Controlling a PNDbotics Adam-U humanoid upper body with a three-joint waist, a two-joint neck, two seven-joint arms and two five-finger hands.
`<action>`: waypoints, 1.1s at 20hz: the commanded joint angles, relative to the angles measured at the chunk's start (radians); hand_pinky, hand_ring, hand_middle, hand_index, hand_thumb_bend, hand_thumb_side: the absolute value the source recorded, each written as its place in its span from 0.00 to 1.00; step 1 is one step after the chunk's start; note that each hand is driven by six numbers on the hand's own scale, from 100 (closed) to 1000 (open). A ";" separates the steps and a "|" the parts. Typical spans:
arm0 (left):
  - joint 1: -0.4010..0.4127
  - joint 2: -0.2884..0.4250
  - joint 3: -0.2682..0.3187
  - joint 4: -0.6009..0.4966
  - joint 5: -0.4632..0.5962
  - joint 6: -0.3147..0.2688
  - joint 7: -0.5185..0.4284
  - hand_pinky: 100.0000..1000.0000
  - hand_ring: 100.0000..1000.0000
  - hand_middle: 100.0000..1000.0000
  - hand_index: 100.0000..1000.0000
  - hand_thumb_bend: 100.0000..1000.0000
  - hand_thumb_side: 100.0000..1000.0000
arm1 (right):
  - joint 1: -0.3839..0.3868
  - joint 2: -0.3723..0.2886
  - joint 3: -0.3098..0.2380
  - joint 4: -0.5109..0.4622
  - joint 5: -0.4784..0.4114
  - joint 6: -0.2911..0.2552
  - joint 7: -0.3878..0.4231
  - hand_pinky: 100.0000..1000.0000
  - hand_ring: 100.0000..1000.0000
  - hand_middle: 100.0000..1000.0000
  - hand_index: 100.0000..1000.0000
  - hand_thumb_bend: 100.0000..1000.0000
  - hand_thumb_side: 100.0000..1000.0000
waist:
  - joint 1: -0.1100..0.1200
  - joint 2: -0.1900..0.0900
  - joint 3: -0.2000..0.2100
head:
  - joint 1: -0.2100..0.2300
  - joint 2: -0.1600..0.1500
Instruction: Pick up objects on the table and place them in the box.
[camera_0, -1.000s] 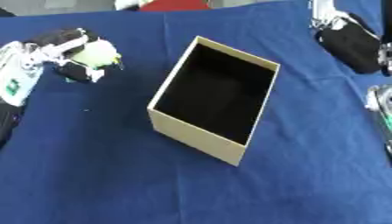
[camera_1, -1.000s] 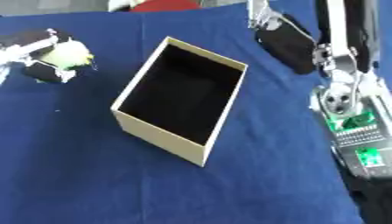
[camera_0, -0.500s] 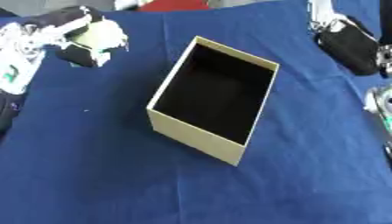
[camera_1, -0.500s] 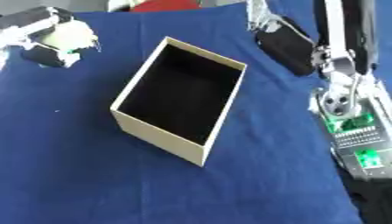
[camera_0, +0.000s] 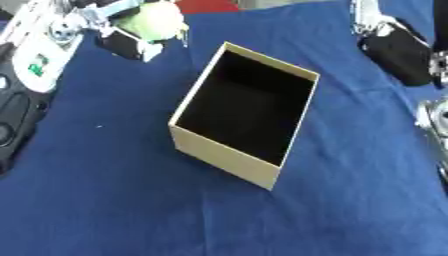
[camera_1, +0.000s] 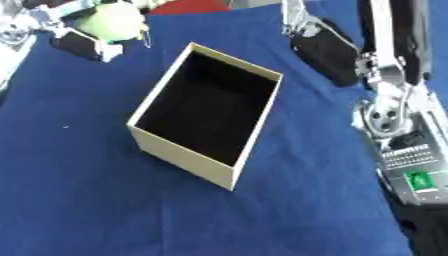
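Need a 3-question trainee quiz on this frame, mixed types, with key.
1. True or false: the box already holds an object.
2. Which hand holds the yellow-green ball? A) left hand B) right hand C) neither
3. Fill in: the box stands on a ___ cloth.

Key: 1 false, the inside looks dark and empty. 2 A, the ball is in the left hand, up left of the box. 3 blue.

The box (camera_0: 229, 159) looks like matt tan cardboard with a dark, dull inside. Under it lies a smooth blue cloth (camera_0: 105, 210). The left hand (camera_0: 114, 35) shows black plastic and shiny silver metal around a matt pale green ball (camera_0: 154, 20).
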 joint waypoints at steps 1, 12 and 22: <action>-0.038 -0.035 -0.021 -0.044 -0.008 -0.008 -0.014 0.42 0.72 0.65 0.73 0.00 0.13 | -0.018 -0.006 -0.011 -0.015 0.013 -0.004 0.003 0.88 0.72 0.72 0.88 0.00 0.50 | -0.003 -0.031 0.001 | 0.003 -0.015; -0.031 -0.145 -0.102 -0.053 -0.038 -0.024 -0.064 0.42 0.72 0.65 0.73 0.00 0.13 | -0.021 -0.001 -0.012 -0.015 0.014 -0.005 0.004 0.88 0.72 0.72 0.88 0.00 0.50 | -0.006 -0.029 0.000 | 0.008 -0.023; -0.017 -0.231 -0.130 -0.021 -0.077 -0.036 -0.077 0.42 0.72 0.65 0.73 0.00 0.14 | -0.015 0.004 -0.009 -0.015 0.007 -0.003 -0.001 0.88 0.72 0.72 0.88 0.00 0.50 | -0.009 -0.027 -0.001 | 0.013 -0.022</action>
